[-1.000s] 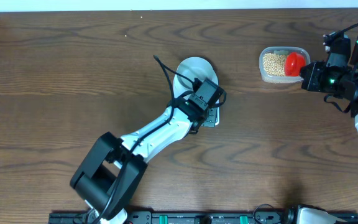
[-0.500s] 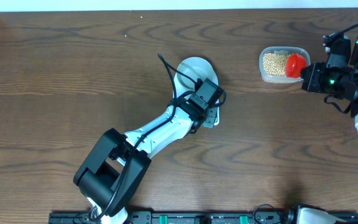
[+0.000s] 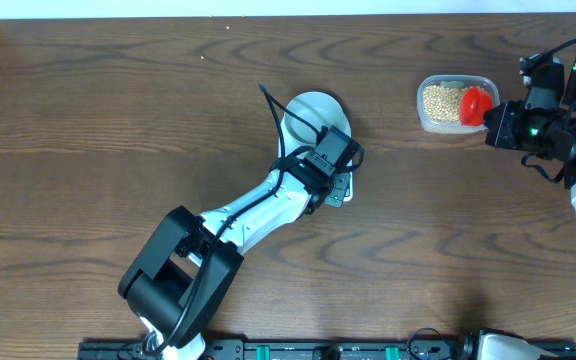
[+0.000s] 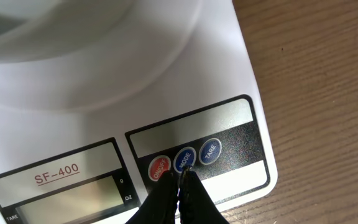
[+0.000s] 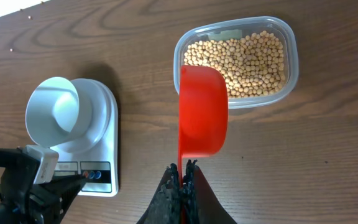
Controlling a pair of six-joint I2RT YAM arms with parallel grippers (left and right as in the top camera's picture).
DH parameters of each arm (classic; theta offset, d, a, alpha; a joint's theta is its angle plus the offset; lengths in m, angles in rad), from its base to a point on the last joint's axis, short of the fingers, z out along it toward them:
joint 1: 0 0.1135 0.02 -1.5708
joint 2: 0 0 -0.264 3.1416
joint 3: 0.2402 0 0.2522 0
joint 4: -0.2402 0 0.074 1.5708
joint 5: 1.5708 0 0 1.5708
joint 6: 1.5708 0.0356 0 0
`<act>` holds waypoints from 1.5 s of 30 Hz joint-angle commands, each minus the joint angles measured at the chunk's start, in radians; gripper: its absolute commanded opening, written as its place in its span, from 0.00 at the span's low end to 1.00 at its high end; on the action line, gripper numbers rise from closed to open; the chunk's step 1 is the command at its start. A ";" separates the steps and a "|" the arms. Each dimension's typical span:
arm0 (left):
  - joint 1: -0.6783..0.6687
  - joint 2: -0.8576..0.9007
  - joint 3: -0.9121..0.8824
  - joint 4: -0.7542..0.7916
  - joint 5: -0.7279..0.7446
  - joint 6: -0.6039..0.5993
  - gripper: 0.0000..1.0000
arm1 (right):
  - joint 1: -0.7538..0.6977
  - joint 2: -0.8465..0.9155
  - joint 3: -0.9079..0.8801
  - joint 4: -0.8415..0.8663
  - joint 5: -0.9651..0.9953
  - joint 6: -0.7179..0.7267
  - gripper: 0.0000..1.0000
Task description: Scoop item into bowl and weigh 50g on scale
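Red scoop [image 5: 202, 112] pinched in right pincer [image 5: 182, 171], by beans [image 5: 247, 56] in tub [image 5: 291, 74]. Your left pincer [image 4: 182, 177] shut, tips at blue button [image 4: 184, 159]. Bowl [image 5: 53, 112] sits on scale [image 4: 216, 81]. Wrong button pressed, number comes out wrong.

From above, the left arm [image 3: 258, 210] hid most of the scale [image 3: 342, 193]. Up close, the bowl [image 4: 73, 43] was blurry and cut off at the top. The display [image 4: 73, 196] ran off the bottom and could not be read. The right gripper [image 5: 183, 167] hid the end of the red scoop [image 5: 202, 112] handle.

Wooden table [image 3: 88, 120], scale [image 5: 101, 124], clear tub [image 5: 216, 32], possibly crumbs [image 3: 203, 57]
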 commanded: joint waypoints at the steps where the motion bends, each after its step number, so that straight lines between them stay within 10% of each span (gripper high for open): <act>1: 0.005 0.014 -0.005 0.000 -0.039 0.018 0.07 | -0.001 0.003 0.019 0.000 0.002 -0.019 0.01; 45: 0.042 0.051 -0.025 0.034 -0.049 -0.027 0.07 | -0.001 0.003 0.019 0.001 0.020 -0.019 0.01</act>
